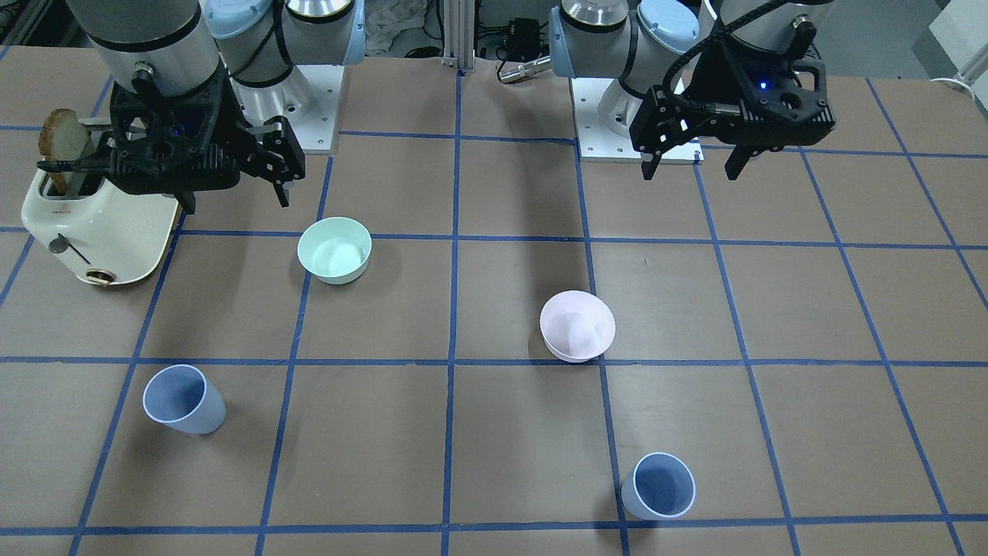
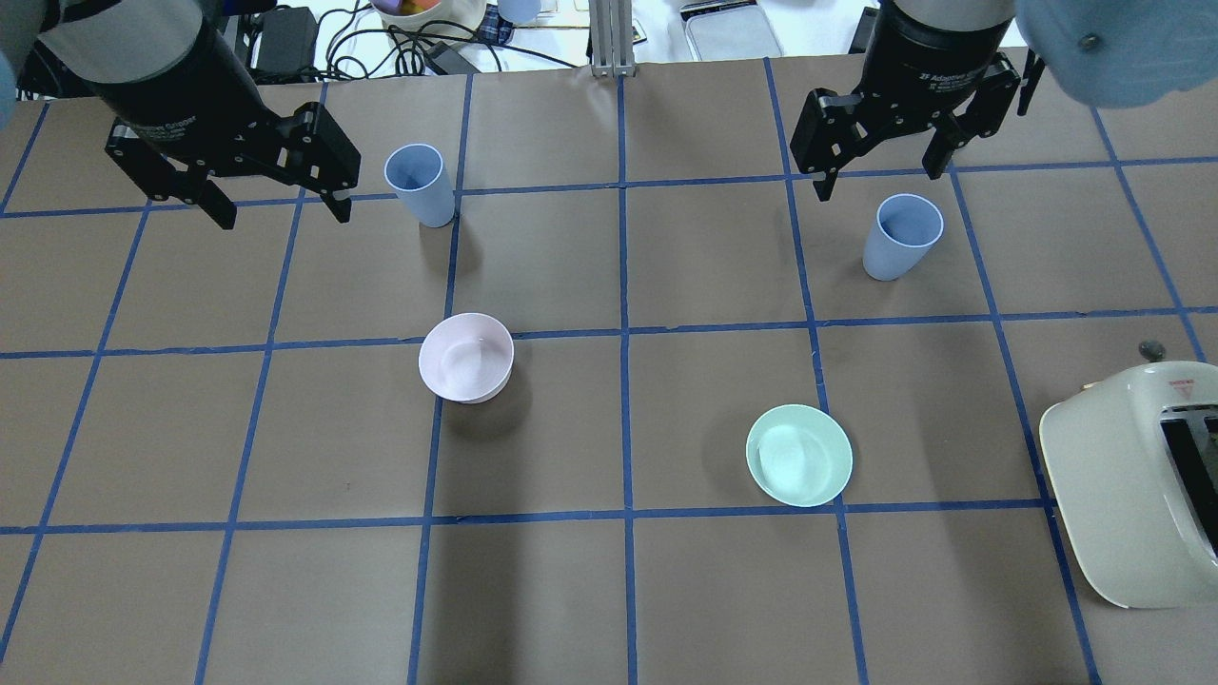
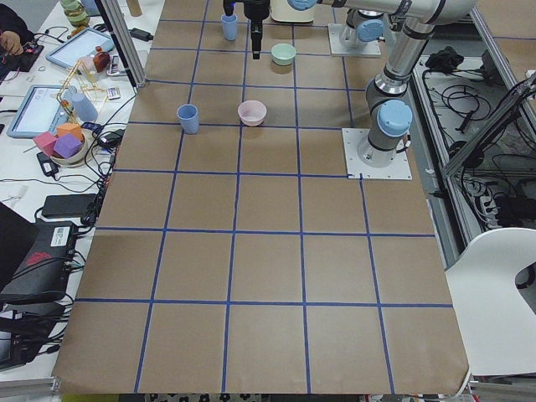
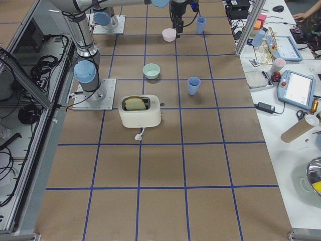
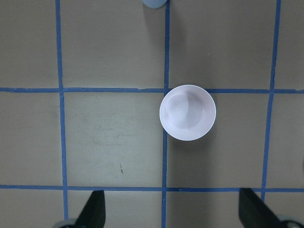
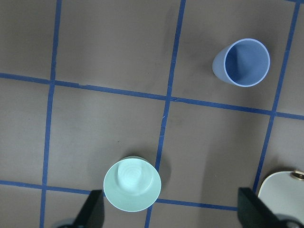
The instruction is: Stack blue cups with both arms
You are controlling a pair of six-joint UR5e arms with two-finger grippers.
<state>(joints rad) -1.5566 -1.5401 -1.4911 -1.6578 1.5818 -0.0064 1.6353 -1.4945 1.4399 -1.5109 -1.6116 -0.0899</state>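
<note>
While left fingers, right fingers hang wide apart, empty: two pale blue plastic tumblers upright, one ahead of each.

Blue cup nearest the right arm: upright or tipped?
Upright. The blue cup stands on its base, open mouth up, and its inside looks empty.

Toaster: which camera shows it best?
Exterior right: the whole toaster shows unobstructed, bread in its slot. Front-facing shows it larger, but the right gripper overlaps its top. Overhead crops it at the frame edge; the right wrist view catches only a corner. Left wrist and exterior left miss it.
</note>
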